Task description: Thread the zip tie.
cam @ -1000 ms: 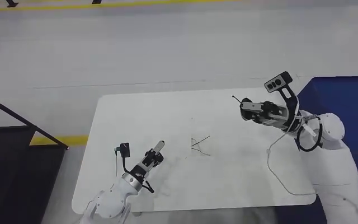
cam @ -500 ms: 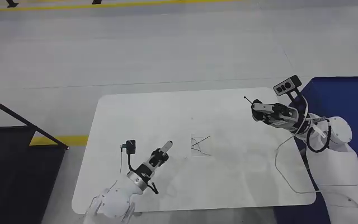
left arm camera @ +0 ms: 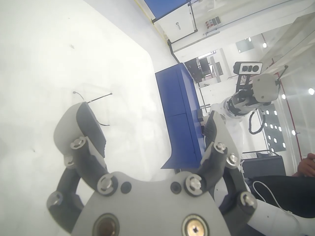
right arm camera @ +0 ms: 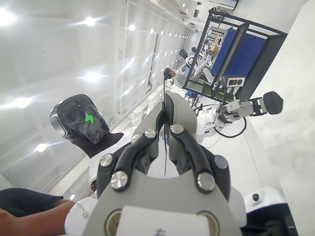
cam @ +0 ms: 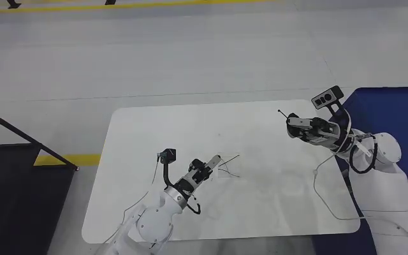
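A few thin black zip ties [cam: 227,164] lie crossed near the middle of the white table [cam: 268,204]. My left gripper [cam: 213,161] stands open just beside them, one fingertip [left arm camera: 83,114] almost over the nearest tie [left arm camera: 99,97]; nothing is between its fingers. Off to the right my right gripper [cam: 289,121] hangs above the table's far right part, shut on another black zip tie [cam: 281,114] that sticks out past its tips. In the right wrist view this tie [right arm camera: 164,104] runs as a straight line between the closed fingers of the right gripper [right arm camera: 165,99].
A blue cabinet [cam: 382,108] stands past the table's right edge. A white cable [cam: 319,191] from the right arm loops over the table's right part. A dark frame [cam: 38,153] stands off the left side. Bare tabletop lies between the two grippers.
My left arm has swung right across the table, bringing its open gripper up to the crossed zip ties. The right arm shifted slightly right early on, then stayed still with its tie.
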